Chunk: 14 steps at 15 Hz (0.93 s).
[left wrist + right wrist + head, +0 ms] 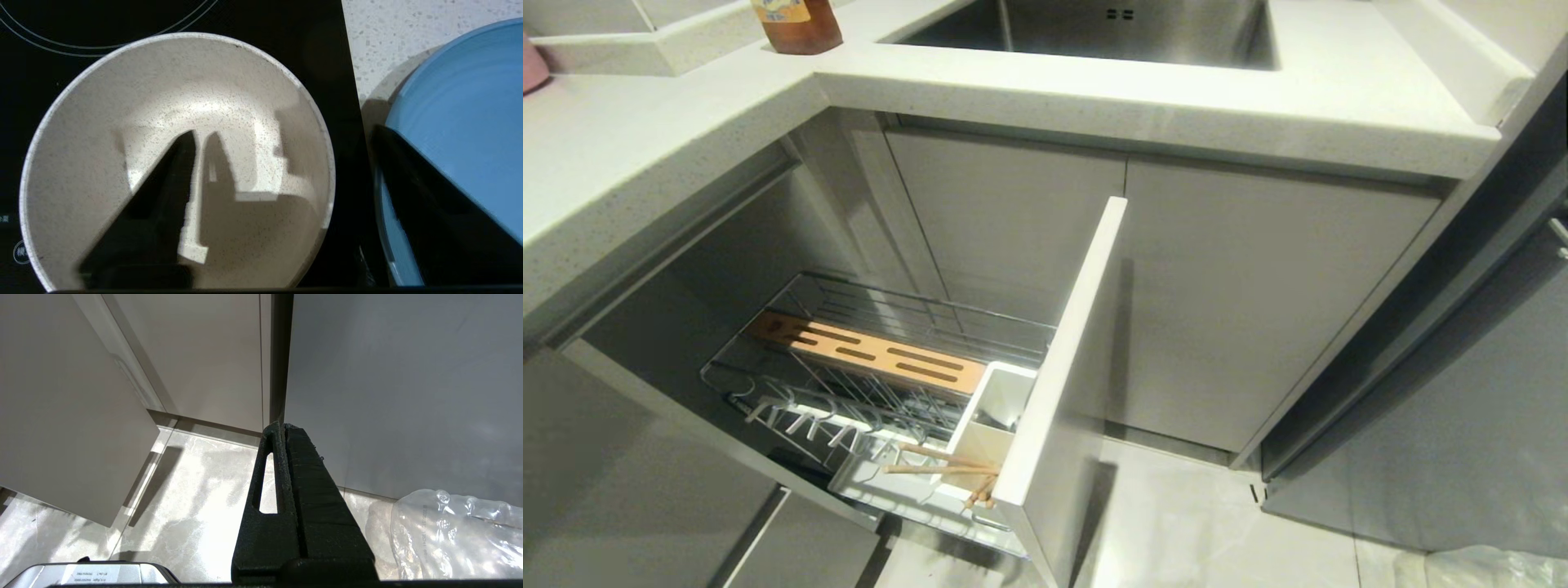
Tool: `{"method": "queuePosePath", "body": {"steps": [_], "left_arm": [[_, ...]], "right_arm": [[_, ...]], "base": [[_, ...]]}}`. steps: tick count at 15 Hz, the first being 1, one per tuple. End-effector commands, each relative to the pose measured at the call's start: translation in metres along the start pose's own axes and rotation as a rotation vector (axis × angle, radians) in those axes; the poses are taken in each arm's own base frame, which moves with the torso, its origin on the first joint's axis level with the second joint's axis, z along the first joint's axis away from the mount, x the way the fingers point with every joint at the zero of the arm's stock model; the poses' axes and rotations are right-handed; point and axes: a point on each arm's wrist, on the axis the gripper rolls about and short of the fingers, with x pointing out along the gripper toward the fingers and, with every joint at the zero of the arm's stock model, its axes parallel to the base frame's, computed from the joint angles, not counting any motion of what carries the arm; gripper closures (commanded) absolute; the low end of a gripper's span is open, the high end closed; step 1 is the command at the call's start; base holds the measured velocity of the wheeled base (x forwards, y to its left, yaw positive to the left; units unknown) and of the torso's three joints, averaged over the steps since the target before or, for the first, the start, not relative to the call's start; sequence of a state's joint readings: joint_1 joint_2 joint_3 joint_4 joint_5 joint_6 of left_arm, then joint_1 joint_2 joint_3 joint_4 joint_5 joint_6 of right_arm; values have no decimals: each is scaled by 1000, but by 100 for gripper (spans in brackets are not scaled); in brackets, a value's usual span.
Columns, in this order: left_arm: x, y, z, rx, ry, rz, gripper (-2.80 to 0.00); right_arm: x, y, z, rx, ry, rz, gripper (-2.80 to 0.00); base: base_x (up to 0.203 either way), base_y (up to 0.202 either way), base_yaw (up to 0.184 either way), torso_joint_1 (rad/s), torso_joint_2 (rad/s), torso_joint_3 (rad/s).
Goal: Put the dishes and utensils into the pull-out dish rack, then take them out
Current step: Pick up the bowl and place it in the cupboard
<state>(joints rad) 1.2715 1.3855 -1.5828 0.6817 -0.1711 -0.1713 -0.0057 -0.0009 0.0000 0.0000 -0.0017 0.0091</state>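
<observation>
Both arms stayed out of the head view. Below the speckled stone counter [645, 163], the chrome wire rack [882, 384] stood pulled out, its far end visible in the cabinet; wooden chopsticks [943, 465] lay at its white box. Half-cropped, the matte blue plate [461, 122] sat beside the speckled cream bowl [179, 134] on black glass. Left gripper [282, 134] spread wide, empty, straddling the bowl's rim; right gripper [282, 428] clenched.

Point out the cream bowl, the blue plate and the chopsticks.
cream bowl [229, 102], left wrist view, on its inner wall.
blue plate [461, 122], left wrist view, on its flat inside.
chopsticks [935, 467], head view, on the shafts by the white box.
</observation>
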Motion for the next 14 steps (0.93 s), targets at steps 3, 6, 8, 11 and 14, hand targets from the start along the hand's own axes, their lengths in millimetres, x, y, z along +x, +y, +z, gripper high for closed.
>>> {"method": "queuePosePath", "body": {"steps": [3,6,8,11,14], "left_arm": [[-4,-1,-1,-1,-4,-1,0],[-14,-2,-1,3,-28,-6,0],[-22,-3,-2,7,-48,-9,0],[-34,-6,-4,15,-76,-19,0],[-65,-14,-10,55,-143,-57,0]], "right_arm": [[0,0,0,0,1,0,0],[0,0,0,0,1,0,0],[0,0,0,0,1,0,0],[0,0,0,0,1,0,0],[0,0,0,0,1,0,0]], "base": [[0,0,0,0,0,0],[0,0,0,0,0,0],[0,0,0,0,0,0],[0,0,0,0,0,0],[0,0,0,0,0,0]]}}
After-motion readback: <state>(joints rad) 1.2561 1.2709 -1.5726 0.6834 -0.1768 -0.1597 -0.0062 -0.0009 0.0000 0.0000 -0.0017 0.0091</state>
